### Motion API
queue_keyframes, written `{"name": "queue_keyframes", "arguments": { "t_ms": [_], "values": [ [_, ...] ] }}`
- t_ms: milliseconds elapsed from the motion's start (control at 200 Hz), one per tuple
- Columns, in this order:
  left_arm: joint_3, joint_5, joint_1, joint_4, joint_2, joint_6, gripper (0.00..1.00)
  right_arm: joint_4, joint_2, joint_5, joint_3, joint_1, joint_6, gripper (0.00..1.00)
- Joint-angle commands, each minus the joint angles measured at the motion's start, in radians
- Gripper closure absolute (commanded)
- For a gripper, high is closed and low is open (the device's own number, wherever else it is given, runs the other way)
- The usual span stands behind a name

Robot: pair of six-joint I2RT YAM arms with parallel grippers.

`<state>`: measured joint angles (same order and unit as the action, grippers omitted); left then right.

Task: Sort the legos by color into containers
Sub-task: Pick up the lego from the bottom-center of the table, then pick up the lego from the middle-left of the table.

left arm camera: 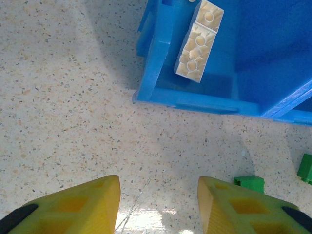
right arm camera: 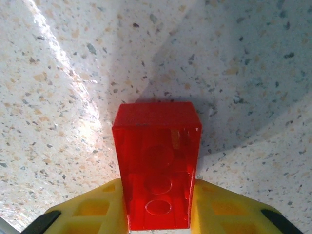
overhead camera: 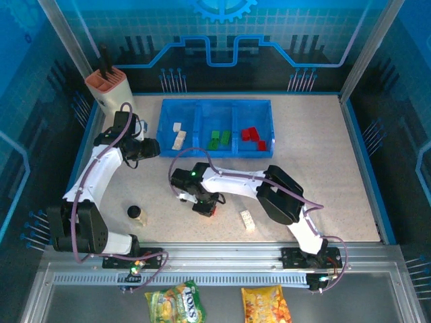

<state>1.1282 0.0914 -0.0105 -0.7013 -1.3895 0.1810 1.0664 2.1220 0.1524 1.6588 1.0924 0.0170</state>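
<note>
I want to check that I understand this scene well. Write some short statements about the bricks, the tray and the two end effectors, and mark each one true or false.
1. The right end effector is closed on a red brick. True.
2. The left end effector holds a cream brick. False: its fingers stand apart with nothing between them.
3. The green bricks lie in the middle compartment of the blue tray. True.
4. Every cream brick is already inside the tray. False: one cream brick lies on the table, close to the right arm.
</note>
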Motion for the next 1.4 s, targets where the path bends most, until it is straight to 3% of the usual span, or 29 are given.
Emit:
{"name": "queue_keyframes", "arguments": {
  "t_ms": [0, 770, 1391],
  "values": [
    [-0.001, -0.009, -0.014, -0.015, -0.008, -0.015, 0.53, 0.028, -0.081, -0.025, -0.018, -0.037, -0.065, 0.67],
    [0.000, -0.001, -0.013, -0.015, -0.006, -0.014, 0.53, 0.059, -0.275, 0.000, -0.048, -0.423, -0.436, 0.68],
    [-0.001, -0.001, -0.015, -0.014, -0.009, -0.014, 0.53, 0.130, 0.003, -0.004, 0.343, -0.665, -0.447, 0.66]
  ]
}}
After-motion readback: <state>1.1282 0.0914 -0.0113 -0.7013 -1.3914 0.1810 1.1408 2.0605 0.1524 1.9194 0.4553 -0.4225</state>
